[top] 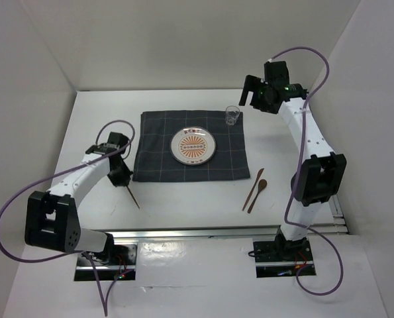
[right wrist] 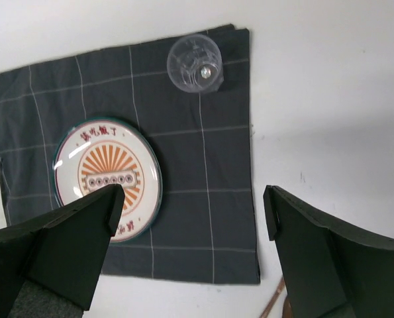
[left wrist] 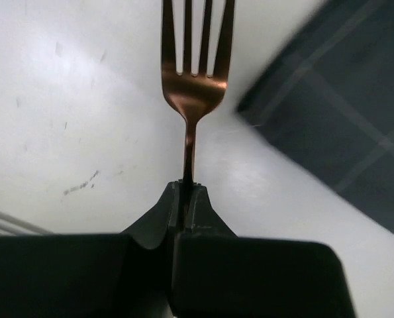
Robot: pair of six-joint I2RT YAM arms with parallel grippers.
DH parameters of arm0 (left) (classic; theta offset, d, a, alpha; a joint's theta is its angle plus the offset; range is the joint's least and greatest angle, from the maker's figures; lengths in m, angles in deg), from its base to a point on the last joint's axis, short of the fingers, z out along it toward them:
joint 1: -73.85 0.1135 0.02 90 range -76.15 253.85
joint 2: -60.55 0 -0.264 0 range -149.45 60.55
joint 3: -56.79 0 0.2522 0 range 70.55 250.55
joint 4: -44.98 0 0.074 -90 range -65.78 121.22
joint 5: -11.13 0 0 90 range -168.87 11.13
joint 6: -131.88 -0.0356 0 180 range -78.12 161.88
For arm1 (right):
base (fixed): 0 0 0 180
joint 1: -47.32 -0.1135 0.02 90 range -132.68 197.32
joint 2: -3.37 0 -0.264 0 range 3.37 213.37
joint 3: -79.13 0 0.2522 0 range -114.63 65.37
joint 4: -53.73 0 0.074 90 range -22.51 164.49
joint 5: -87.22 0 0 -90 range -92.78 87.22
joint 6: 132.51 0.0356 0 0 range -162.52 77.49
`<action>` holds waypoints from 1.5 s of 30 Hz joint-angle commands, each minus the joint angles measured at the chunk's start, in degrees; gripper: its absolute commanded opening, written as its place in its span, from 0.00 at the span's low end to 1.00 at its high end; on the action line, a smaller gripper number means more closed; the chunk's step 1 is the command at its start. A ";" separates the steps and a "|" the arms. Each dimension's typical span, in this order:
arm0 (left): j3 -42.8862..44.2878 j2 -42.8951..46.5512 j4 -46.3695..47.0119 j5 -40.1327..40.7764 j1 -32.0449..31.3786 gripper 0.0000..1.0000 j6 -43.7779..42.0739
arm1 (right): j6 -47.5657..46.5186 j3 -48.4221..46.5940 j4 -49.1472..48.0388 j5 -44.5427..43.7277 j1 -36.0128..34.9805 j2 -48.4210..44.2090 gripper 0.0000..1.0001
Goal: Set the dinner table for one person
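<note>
The white dinner table (top: pixel 190 212) carries a dark grey checked cloth (top: pixel 157 156). A white plate with an orange sunburst (top: pixel 193 146) lies at the cloth's middle, and a clear glass (top: pixel 232 116) stands on its far right corner. My left gripper (top: pixel 122 177) is shut on the handle of a copper fork (left wrist: pixel 195 79), just left of the cloth's near left corner (left wrist: pixel 329 126). The fork (top: pixel 134 199) is roughly level above the table. My right gripper (right wrist: pixel 193 205) is open and empty, high above the cloth's right edge, with the plate (right wrist: pixel 108 179) and glass (right wrist: pixel 195 64) below.
A copper knife (top: pixel 253 189) and a wooden-coloured spoon (top: pixel 257 194) lie side by side on the table right of the cloth. White walls enclose the table on three sides. The arm bases and rail sit at the near edge.
</note>
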 commanded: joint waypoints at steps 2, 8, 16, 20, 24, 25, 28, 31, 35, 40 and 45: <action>13.39 1.97 0.12 1.29 -2.99 0.00 -17.28 | -1.21 4.49 -0.07 -0.21 0.73 -8.54 1.00; 36.66 -17.07 -5.39 3.00 -11.16 0.00 -25.40 | 1.06 12.66 5.29 -6.33 1.79 -12.94 1.00; 66.21 -43.28 -16.47 6.54 -12.40 0.00 -25.33 | 7.85 31.44 7.24 -1.11 5.04 -22.60 1.00; 72.38 -50.14 -17.97 5.75 -12.40 0.00 -25.85 | 10.12 41.57 3.63 6.82 5.04 -29.20 0.86; 73.00 -53.57 -17.97 5.74 -12.40 0.00 -25.85 | 14.25 48.00 2.13 7.35 5.04 -32.73 0.83; 73.00 -54.28 -17.97 5.74 -12.40 0.00 -25.85 | 14.78 49.49 2.13 6.83 5.04 -32.73 0.83; 71.69 -54.89 -16.75 5.74 -12.40 0.00 -25.85 | 15.93 52.13 2.66 6.03 5.04 -33.25 0.78; 71.68 -55.43 -16.74 7.06 -12.40 0.00 -25.33 | 16.45 56.08 0.73 6.30 4.51 -35.36 0.70; 72.21 -57.53 -17.27 6.54 -12.40 0.00 -25.33 | 17.78 59.78 -0.06 5.68 3.90 -35.19 0.66; 72.74 -58.15 -17.80 5.93 -11.88 0.26 -24.18 | 21.02 60.92 -0.06 4.46 2.49 -32.29 0.66; 70.46 -54.55 -17.18 5.39 -11.88 0.58 -24.18 | 24.36 62.06 0.46 2.60 1.18 -29.39 0.51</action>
